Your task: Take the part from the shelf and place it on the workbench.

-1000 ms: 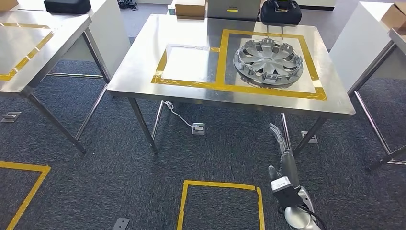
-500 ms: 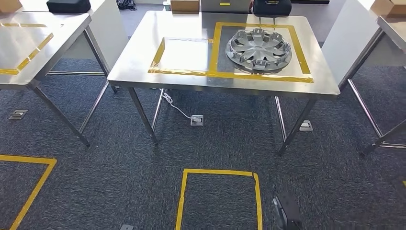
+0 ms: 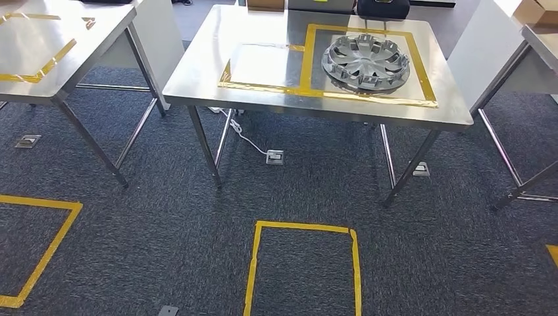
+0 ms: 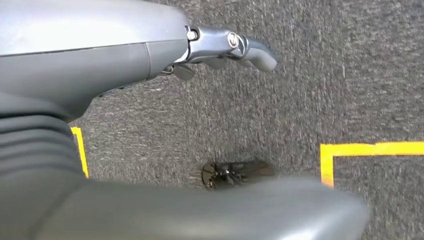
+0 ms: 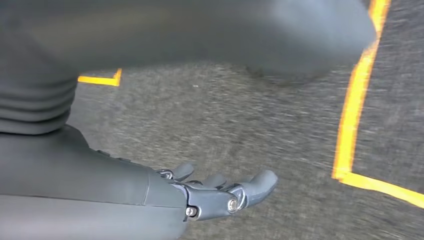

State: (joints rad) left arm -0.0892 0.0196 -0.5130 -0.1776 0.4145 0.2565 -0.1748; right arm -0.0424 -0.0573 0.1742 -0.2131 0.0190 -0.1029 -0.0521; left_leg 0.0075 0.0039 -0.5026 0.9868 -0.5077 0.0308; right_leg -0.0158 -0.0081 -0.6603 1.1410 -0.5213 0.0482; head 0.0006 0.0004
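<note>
The part, a silver wheel cover (image 3: 366,59), lies flat on the steel workbench (image 3: 197,79), inside the larger yellow-taped rectangle on its right half. Both arms hang at my sides over the dark carpet. My left hand (image 4: 220,47) holds nothing, its fingers stretched out over the floor. My right hand (image 5: 220,192) is empty too, its fingers loosely extended and apart above the carpet.
A second steel table (image 3: 59,39) stands to the left and another table (image 3: 526,39) to the right. A black bag (image 3: 381,6) and a cardboard box (image 3: 266,3) sit at the bench's far edge. A floor socket (image 3: 274,157) lies under it, near a yellow tape square (image 3: 303,263).
My right arm, raised in front of the bench a second ago, has lowered to my side. The camera has shifted; the wheel cover stays where it lay on the bench.
</note>
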